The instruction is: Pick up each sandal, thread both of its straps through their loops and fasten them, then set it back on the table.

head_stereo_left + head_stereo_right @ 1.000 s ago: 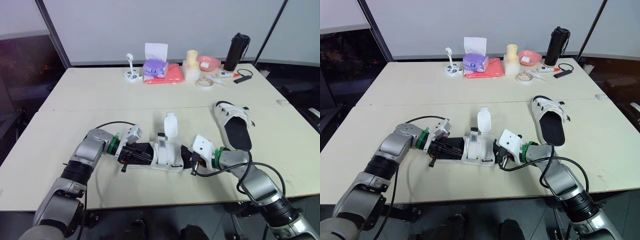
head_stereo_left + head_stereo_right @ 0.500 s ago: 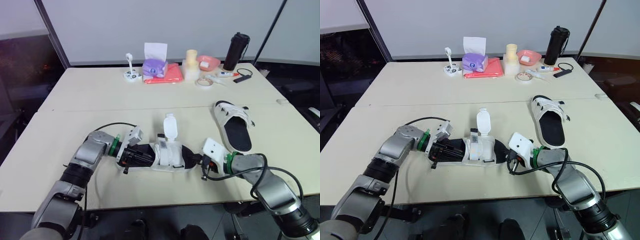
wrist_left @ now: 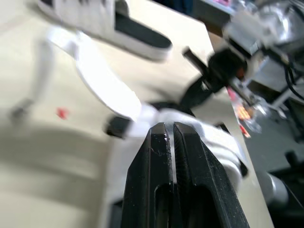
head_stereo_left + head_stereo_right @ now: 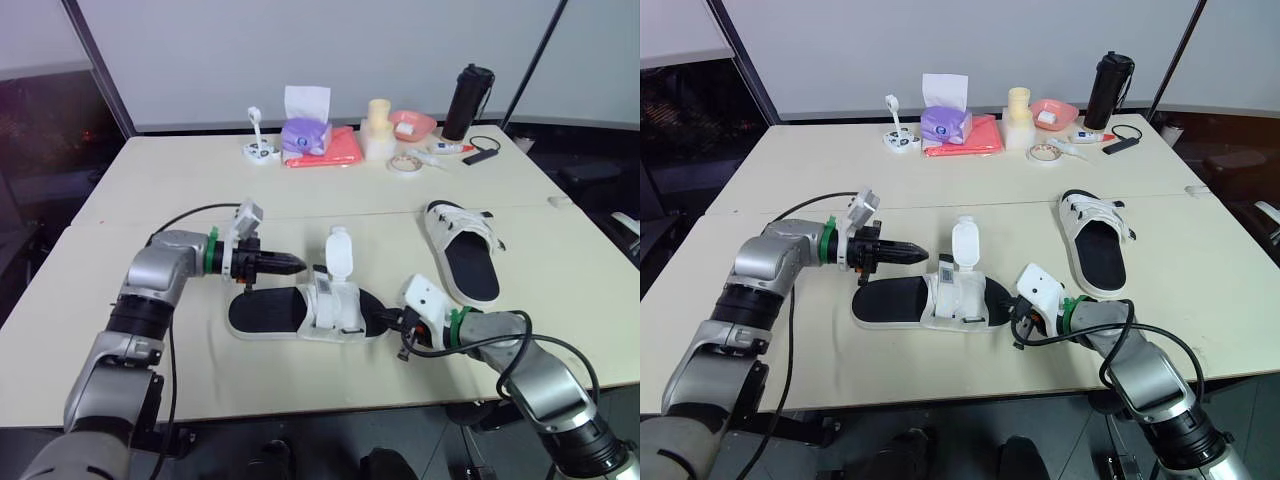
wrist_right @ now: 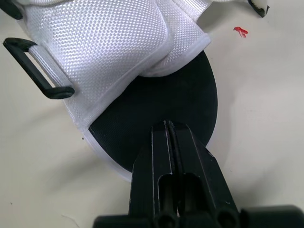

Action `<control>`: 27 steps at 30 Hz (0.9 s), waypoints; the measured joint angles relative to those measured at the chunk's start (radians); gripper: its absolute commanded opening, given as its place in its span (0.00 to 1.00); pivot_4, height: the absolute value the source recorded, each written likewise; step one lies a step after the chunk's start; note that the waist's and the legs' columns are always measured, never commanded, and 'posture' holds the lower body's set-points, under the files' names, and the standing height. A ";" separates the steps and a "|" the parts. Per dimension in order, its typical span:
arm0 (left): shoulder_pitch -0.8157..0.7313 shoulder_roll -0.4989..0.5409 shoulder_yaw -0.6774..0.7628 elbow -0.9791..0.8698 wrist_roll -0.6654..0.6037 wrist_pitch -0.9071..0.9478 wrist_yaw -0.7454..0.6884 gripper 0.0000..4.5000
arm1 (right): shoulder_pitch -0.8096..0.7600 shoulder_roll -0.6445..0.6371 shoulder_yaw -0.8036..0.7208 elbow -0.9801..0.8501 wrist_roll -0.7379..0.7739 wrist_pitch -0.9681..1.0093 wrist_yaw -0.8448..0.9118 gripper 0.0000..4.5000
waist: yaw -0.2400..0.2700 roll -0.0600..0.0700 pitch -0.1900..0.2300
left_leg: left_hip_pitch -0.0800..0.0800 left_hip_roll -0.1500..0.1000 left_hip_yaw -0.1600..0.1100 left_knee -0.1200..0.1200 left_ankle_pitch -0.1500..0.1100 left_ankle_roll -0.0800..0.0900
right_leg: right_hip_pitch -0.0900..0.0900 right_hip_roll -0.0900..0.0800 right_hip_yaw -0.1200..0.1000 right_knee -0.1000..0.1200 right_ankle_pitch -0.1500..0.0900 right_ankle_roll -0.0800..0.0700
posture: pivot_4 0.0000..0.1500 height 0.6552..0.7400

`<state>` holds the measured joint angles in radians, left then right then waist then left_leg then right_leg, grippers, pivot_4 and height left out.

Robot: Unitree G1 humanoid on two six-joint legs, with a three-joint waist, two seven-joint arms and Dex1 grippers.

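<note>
Sandal with a black sole and white mesh straps (image 4: 305,312) lies flat near the front edge of the pale bench (image 4: 150,180), with one white strap (image 4: 341,250) standing upright, unfastened. The left hand (image 4: 298,263) is held closed and empty above the bench, just behind the sandal. The right hand (image 4: 390,322), closed on nothing, is placed at the toe end of the sole; contact cannot be told. A black plastic loop (image 5: 38,66) hangs free. A second sandal of the same kind (image 4: 468,262) lies nearer the right edge. The threading step is judged to be in hand. Next, a hand must be opened, the loose strap gripped, and the sole steadied.
</note>
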<state>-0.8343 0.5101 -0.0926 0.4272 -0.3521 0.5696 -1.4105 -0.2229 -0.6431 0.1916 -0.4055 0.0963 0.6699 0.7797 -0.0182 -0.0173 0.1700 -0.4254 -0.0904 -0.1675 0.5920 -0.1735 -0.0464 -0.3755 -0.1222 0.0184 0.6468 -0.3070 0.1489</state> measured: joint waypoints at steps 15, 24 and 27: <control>-0.147 -0.154 -0.012 0.358 0.106 -0.197 0.147 0.05 | -0.049 0.050 0.061 0.087 -0.048 -0.089 0.000 0.00 | -0.028 -0.001 0.000 | 0.003 0.001 0.000 0.000 0.000 0.000 | 0.001 0.003 0.000 0.001 0.001 -0.001 | 1.00 1.00; -0.217 -0.162 0.031 0.468 0.102 -0.170 0.140 0.98 | -0.034 0.050 0.060 0.084 -0.057 -0.097 -0.005 0.00 | -0.027 -0.001 0.000 | 0.003 0.001 0.000 -0.001 0.000 0.000 | 0.002 0.004 0.000 0.002 0.001 -0.001 | 1.00 1.00; -0.225 -0.153 0.058 0.474 0.088 -0.128 0.133 0.98 | -0.033 0.050 0.060 0.081 -0.059 -0.097 -0.008 0.00 | -0.028 -0.001 0.000 | 0.003 0.001 0.000 -0.001 0.000 0.000 | 0.001 0.004 0.000 0.002 0.001 -0.001 | 1.00 1.00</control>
<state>-1.0588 0.3573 -0.0343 0.9017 -0.2636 0.4414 -1.2770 -0.2556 -0.5929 0.2514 -0.3247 0.0375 0.5732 0.7722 -0.0457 -0.0180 0.1697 -0.4222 -0.0895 -0.1675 0.5914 -0.1735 -0.0463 -0.3741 -0.1186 0.0185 0.6489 -0.3063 0.1481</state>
